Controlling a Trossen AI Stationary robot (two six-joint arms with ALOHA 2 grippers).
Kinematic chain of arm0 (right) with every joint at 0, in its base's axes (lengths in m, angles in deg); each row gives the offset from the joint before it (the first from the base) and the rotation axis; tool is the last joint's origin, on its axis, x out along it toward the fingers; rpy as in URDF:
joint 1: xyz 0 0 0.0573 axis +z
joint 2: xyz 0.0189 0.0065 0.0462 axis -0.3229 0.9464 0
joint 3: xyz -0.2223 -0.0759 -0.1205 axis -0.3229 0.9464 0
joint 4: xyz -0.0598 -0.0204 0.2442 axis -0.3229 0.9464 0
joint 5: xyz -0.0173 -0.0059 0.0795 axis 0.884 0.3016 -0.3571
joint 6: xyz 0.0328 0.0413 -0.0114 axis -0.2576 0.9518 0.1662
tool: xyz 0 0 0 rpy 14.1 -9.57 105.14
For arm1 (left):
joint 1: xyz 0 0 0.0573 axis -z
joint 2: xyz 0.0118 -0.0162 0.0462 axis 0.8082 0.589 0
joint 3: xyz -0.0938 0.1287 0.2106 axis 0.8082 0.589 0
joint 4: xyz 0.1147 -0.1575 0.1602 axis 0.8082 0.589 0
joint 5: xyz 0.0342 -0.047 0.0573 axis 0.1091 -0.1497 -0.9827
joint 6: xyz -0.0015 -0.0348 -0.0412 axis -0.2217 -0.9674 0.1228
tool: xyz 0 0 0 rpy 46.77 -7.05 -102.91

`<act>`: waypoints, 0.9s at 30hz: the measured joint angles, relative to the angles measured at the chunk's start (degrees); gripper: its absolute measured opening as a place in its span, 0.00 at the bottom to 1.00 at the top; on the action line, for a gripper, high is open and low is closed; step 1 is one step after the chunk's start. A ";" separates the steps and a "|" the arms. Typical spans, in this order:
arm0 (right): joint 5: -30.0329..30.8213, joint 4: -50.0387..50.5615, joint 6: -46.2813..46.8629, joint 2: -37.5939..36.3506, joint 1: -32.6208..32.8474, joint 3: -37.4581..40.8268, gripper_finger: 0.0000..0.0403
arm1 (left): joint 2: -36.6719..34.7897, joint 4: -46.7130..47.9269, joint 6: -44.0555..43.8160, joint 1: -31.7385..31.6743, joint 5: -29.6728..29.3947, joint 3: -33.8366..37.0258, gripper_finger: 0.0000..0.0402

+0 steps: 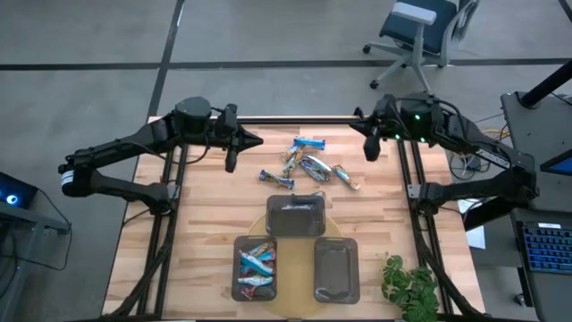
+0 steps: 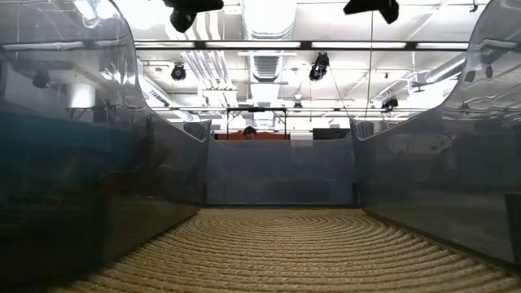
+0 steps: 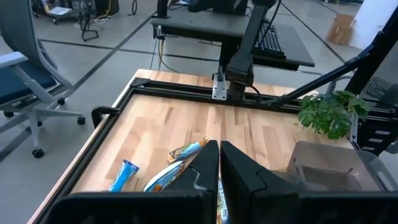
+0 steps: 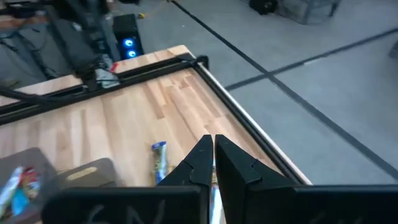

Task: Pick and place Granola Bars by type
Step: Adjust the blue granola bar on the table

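Both dark arms hang above the far end of the pale wooden slatted table [image 1: 206,224]. The left gripper [image 1: 253,139] sits near the far-left corner, its two black fingers pressed together with nothing between them, and the right gripper [image 1: 360,126] mirrors it at the far-right corner, likewise pinched shut and empty.

Between them, on the bare wood, lies a loose scatter of small shiny-wrapped granola bars [image 1: 308,164], mostly bright blue with some silvery and tan (a few overlap, so I can't count them exactly).

Nearer the front stand three dark grey rectangular plastic trays on a round woven mat [image 1: 332,224]. The left tray [image 1: 239,288] holds several blue-wrapped bars [image 1: 257,266]; the right tray [image 1: 335,271] and the middle tray [image 1: 296,217] behind them hold none that I can make out.

A small green leafy plant [image 1: 409,288] sits at the front-right corner.
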 joint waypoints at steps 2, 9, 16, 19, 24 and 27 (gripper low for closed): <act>-0.94 0.20 -0.25 1.75 -1.61 -1.27 0.06 | 0.00 0.02 -0.43 0.01 0.00 0.00 0.00; -8.12 6.97 -1.99 8.72 -9.20 -8.55 0.28 | -0.02 0.87 -1.34 0.01 -0.02 0.00 0.00; -8.46 15.57 -8.02 17.49 -14.76 -17.64 0.54 | -0.02 2.85 -2.34 0.01 -0.02 0.00 0.00; -8.68 18.14 -11.57 21.55 -16.74 -20.78 0.63 | -0.03 2.83 -2.40 0.01 -0.02 0.00 0.00; -15.83 20.02 -19.41 28.04 -20.12 -24.01 0.71 | -0.13 2.82 -2.86 0.01 -0.04 0.00 0.00; -17.42 20.03 -23.39 31.37 -21.12 -24.74 0.72 | -0.13 2.82 -3.30 0.05 -0.58 0.00 0.00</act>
